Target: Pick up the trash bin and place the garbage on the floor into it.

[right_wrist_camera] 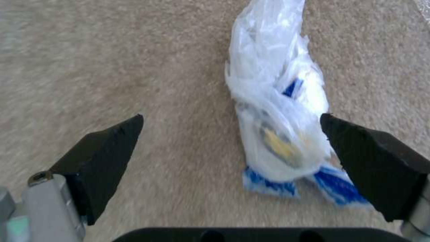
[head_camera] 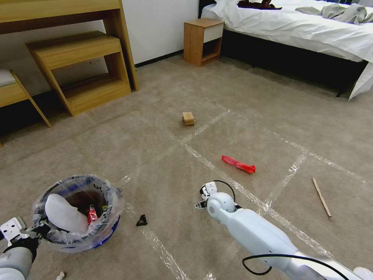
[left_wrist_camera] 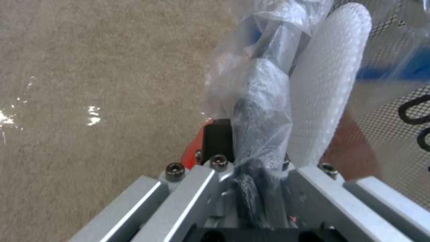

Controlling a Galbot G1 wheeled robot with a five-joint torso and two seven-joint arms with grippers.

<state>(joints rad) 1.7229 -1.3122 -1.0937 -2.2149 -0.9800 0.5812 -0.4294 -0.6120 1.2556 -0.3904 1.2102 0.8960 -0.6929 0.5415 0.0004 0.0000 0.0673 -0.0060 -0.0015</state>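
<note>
we are mid-collection: the trash bin (head_camera: 79, 212) is already held up at our near left, its rim pinched by our left gripper (left_wrist_camera: 251, 168), whose jaws are closed on the rim and the crinkled plastic liner (left_wrist_camera: 264, 111). a white slipper (head_camera: 64, 213) and a bit of red litter (head_camera: 92, 214) already sit inside it.

our right gripper (right_wrist_camera: 230, 151) reaches out over the floor (head_camera: 163, 155) near the middle, jaws spread wide. its wrist view shows a crumpled clear plastic wrapper with blue print (right_wrist_camera: 280, 111) lying on the carpet between the two black fingers (right_wrist_camera: 107, 148), closer to one of them and not yet touched.

so the step in hand is, we judge, picking up this wrapper. the next move calls for lowering onto it and closing; the wrapper is off-centre between the jaws, so a small sideways shift first would likely help, and thin film may slip from a shallow pinch.

still lying out: a black scrap (head_camera: 142, 221) just right of the bin, a red wrapper (head_camera: 238, 164) farther out, a tan box (head_camera: 188, 118) far centre, and a thin stick (head_camera: 321, 197) to the right.
</note>
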